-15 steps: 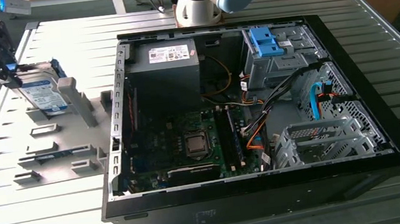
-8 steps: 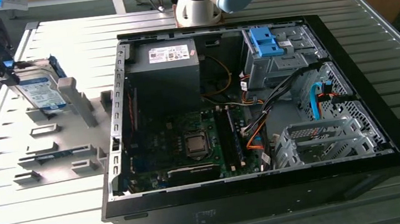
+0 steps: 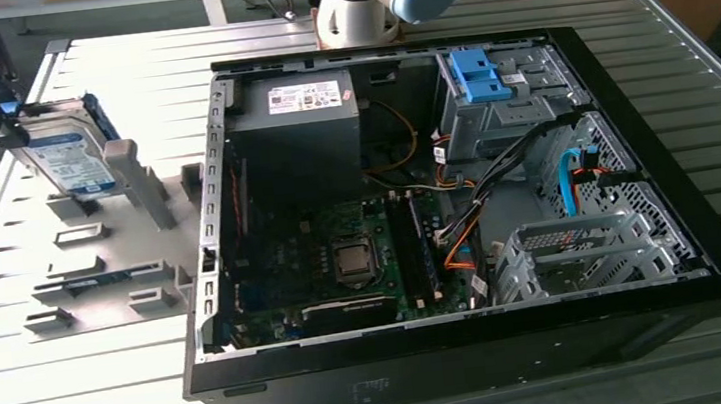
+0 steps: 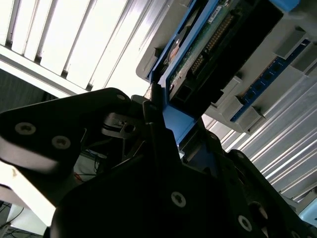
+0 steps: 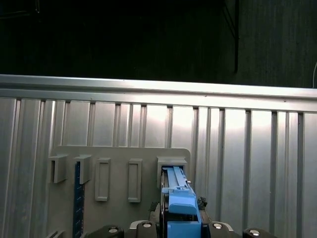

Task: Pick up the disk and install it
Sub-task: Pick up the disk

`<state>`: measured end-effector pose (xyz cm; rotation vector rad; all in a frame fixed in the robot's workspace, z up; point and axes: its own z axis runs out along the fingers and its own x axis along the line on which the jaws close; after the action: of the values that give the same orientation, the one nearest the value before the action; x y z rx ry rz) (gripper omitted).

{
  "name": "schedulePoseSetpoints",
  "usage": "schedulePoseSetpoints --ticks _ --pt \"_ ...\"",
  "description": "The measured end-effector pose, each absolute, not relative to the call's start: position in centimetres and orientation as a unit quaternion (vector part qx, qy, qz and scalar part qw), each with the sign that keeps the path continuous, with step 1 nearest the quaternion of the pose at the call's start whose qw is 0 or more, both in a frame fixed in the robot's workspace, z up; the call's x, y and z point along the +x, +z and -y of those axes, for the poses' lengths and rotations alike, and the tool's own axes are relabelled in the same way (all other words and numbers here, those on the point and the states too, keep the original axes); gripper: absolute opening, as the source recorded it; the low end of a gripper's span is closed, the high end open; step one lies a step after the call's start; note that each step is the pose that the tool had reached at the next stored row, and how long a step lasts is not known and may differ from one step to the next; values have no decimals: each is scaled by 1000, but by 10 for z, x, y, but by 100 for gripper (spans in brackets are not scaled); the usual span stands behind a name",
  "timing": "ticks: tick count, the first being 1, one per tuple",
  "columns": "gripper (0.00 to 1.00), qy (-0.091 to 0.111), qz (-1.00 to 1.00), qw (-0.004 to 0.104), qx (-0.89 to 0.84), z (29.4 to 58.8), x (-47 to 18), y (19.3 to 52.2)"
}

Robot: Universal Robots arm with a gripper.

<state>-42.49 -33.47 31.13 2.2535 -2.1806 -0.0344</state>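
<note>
At the exterior view's upper left, my gripper (image 3: pixel 5 111) sits on the top edge of the disk (image 3: pixel 72 160). The disk stands on edge in the grey rack (image 3: pixel 140 275), well apart from the open computer case (image 3: pixel 690 208).

In the second wrist view the fingers (image 4: pixel 153 119) pinch the disk's blue rail (image 4: pixel 173 124), so I'd lift gently and straight.

In the first wrist view the rail (image 5: pixel 181 203) runs in line with its slot (image 5: pixel 172 162). I judge that any twist would jam it.

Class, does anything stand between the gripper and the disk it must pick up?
Nothing visible does. The gripper is right at the upper end of the disk, which stands in a slot of the grey holder plate.
</note>
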Motion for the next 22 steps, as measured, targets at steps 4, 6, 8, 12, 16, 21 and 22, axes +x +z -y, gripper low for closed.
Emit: schedulePoseSetpoints --ticks 4,6,8,12,16,21,22 --pt "36 -11 695 3 719 335 -425 317" --pt "36 -11 695 3 719 335 -425 319" --pt "36 -11 695 3 719 335 -425 322" --pt "36 -11 695 2 719 335 -425 327" --pt "36 -10 695 2 719 335 -425 332" --pt "36 -10 695 2 719 335 -425 338" --pt "36 -10 695 2 719 335 -425 339"
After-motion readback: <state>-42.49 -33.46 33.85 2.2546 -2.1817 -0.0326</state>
